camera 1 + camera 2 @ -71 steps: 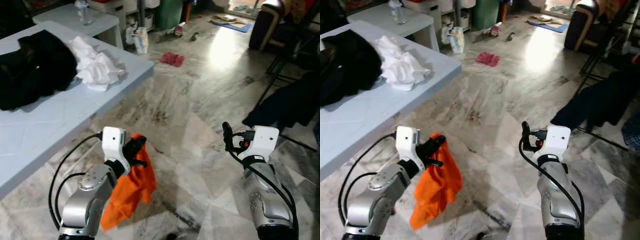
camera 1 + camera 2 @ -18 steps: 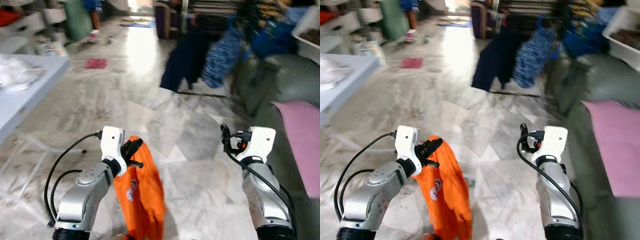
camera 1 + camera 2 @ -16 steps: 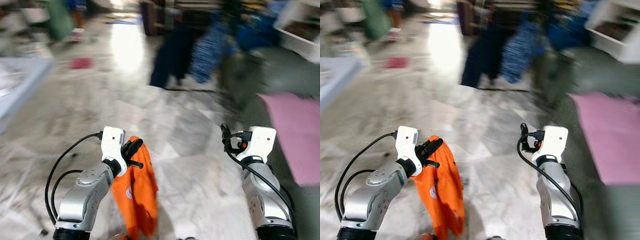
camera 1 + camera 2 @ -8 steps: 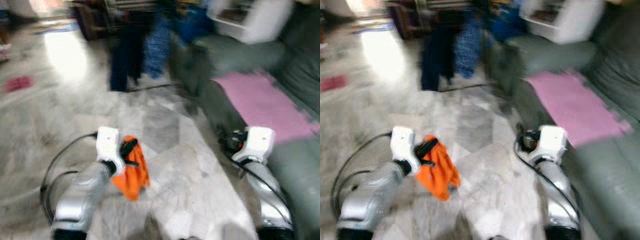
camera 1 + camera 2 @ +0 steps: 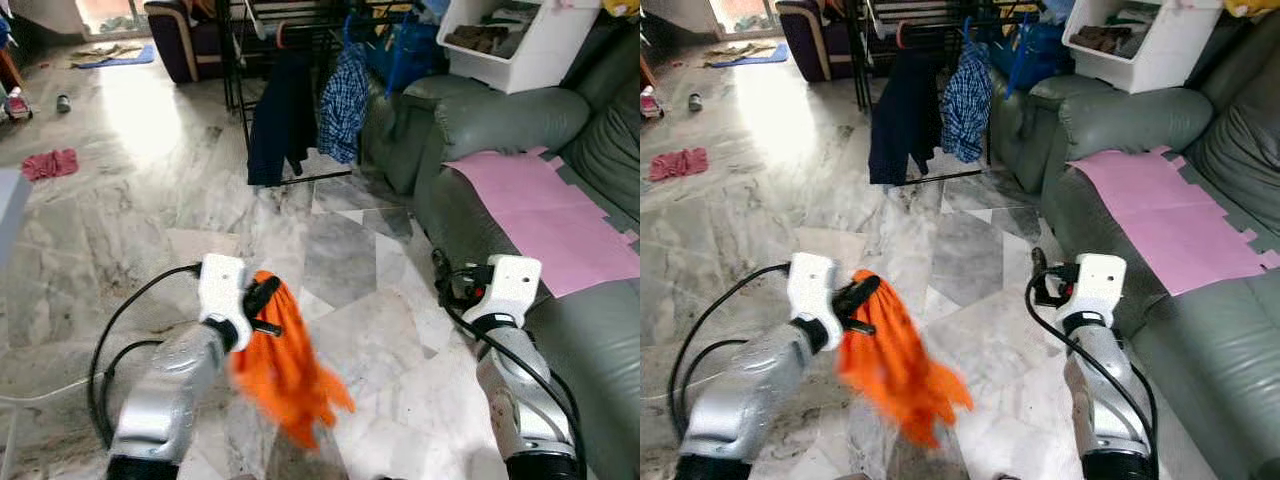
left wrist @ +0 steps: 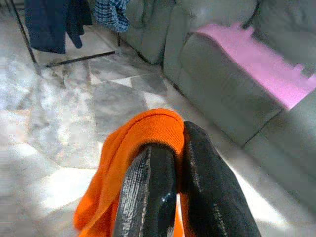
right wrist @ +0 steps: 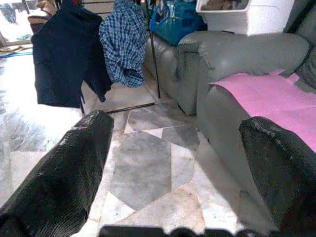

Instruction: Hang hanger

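My left gripper (image 6: 170,163) pinches the orange garment (image 5: 290,375), dangling over the marble floor (image 5: 120,230). My right gripper (image 7: 173,158) is spread, empty. Clothes rack (image 5: 300,30) stands well ahead beside the sofa (image 5: 480,130); hanging not yet done.

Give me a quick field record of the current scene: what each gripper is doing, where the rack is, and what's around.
left gripper: shut on orange garment, which hangs below it
right gripper: open, holds nothing
clothes rack: ahead, across the marble floor
on rack: dark garment, blue plaid shirt
right side: grey sofa with pink mat
hanger: cannot make one out
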`<state>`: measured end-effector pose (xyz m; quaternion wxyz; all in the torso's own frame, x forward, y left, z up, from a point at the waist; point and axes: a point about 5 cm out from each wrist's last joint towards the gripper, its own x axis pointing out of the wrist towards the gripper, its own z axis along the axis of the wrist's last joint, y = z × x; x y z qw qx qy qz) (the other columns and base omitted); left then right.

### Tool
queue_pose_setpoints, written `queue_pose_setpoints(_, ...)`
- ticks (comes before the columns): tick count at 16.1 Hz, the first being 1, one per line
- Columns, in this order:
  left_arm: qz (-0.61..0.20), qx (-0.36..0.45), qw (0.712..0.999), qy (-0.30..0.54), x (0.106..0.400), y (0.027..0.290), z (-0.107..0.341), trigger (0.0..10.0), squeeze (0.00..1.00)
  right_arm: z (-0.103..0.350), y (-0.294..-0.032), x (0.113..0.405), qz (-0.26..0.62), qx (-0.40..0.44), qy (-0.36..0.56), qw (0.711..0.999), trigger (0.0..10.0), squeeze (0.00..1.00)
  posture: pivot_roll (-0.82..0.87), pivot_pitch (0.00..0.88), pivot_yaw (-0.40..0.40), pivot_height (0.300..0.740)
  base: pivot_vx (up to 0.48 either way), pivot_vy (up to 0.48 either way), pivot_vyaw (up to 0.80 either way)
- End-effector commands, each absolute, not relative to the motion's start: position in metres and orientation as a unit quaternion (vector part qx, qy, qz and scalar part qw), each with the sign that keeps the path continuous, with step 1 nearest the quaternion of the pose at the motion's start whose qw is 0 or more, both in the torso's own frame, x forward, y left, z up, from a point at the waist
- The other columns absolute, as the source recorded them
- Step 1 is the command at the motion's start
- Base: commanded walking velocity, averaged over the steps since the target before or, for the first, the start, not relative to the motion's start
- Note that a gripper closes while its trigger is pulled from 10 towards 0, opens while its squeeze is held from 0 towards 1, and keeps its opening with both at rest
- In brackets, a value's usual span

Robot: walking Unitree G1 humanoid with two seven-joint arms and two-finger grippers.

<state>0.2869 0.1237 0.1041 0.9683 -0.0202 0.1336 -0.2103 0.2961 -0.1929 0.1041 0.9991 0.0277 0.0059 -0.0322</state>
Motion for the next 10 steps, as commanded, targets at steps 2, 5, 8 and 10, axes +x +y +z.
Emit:
queue_pose_setpoints(2,-0.111,0.068,0.982,0.138,0.317,0.134,0.111,10.0,0.0,0.105,-0.197,0.297,-0.04,0.025,0.004,0.999,10.0,0.0,0.01,0.078,-0.008,0.74,0.0,0.0,0.0)
queue_pose_setpoints(5,-0.123,-0.061,0.985,0.106,0.354,0.106,0.145,10.0,0.0,0.105,-0.189,0.301,-0.035,0.032,0.001,0.999,10.0,0.0,0.0,0.064,0.009,0.74,0.0,0.0,0.0)
queue_pose_setpoints(8,-0.484,0.029,0.854,0.189,0.287,0.048,0.118,10.0,0.0,0.105,-0.19,0.298,-0.04,0.034,-0.001,0.999,10.0,0.0,-0.01,0.067,0.021,0.74,0.0,0.0,0.0)
queue_pose_setpoints(10,-0.63,0.115,0.715,0.281,0.235,0.082,0.091,10.0,0.0,0.102,-0.193,0.297,-0.045,0.031,0.002,0.999,10.0,0.0,-0.01,0.072,0.027,0.74,0.0,0.0,0.0)
